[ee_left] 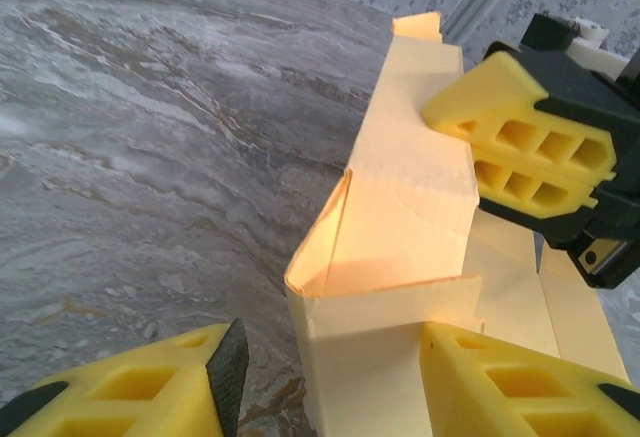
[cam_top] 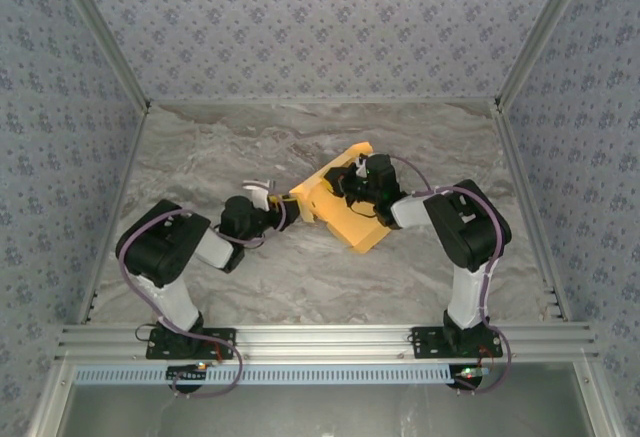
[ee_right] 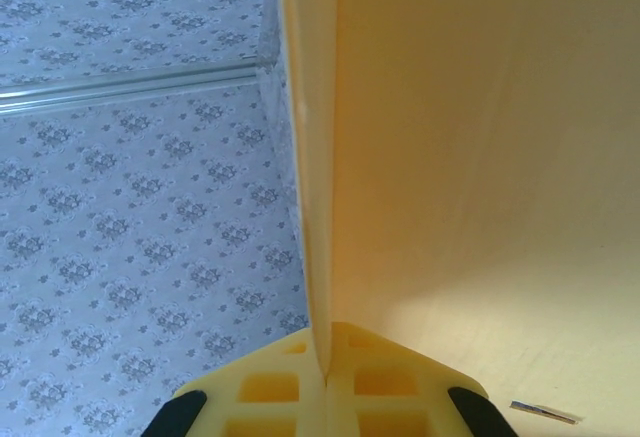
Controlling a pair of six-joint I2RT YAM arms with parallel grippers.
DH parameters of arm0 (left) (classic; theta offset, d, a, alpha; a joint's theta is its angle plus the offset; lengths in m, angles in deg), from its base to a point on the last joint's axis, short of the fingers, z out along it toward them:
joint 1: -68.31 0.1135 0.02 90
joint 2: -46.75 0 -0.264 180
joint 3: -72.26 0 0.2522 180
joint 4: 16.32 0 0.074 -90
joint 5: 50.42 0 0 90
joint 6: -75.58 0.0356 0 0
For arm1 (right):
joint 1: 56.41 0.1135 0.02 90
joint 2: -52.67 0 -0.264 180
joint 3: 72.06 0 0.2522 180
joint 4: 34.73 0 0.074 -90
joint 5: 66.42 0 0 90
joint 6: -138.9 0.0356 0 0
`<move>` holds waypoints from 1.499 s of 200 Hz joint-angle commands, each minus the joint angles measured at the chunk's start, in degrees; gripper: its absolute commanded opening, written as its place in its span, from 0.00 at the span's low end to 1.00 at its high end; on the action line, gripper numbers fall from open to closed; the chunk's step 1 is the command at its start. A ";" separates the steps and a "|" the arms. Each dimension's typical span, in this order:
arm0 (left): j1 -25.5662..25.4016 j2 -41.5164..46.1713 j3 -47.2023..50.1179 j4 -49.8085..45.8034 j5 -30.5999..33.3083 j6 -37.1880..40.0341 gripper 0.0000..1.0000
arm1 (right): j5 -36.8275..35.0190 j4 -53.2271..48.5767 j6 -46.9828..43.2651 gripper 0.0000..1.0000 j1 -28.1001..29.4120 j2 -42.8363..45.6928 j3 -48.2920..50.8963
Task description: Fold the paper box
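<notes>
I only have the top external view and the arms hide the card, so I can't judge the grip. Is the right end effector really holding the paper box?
Observer: Yes; the right wrist view shows the right end effector shut on a thin panel of the paper box.
Operator: And the left one?
Observer: The left wrist view shows the left end effector open, its fingers straddling a raised corner, with a gap beside one.

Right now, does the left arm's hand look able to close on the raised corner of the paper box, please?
Probably yes: the left hand stands open with a folded corner of the paper box between its fingers, and the right hand pinches a wall farther along, clear of that spot.
</notes>
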 commanded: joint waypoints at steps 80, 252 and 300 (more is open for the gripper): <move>-2.73 5.20 -2.13 -2.95 -0.01 9.96 0.46 | -2.02 13.29 3.64 0.00 2.37 -4.64 -2.28; 0.06 7.42 5.24 -0.89 11.77 19.79 0.55 | -0.27 21.76 6.07 0.00 1.00 -9.20 0.13; -0.35 0.85 0.32 4.07 9.82 20.52 0.51 | -0.36 22.06 6.74 0.00 1.72 -9.49 0.26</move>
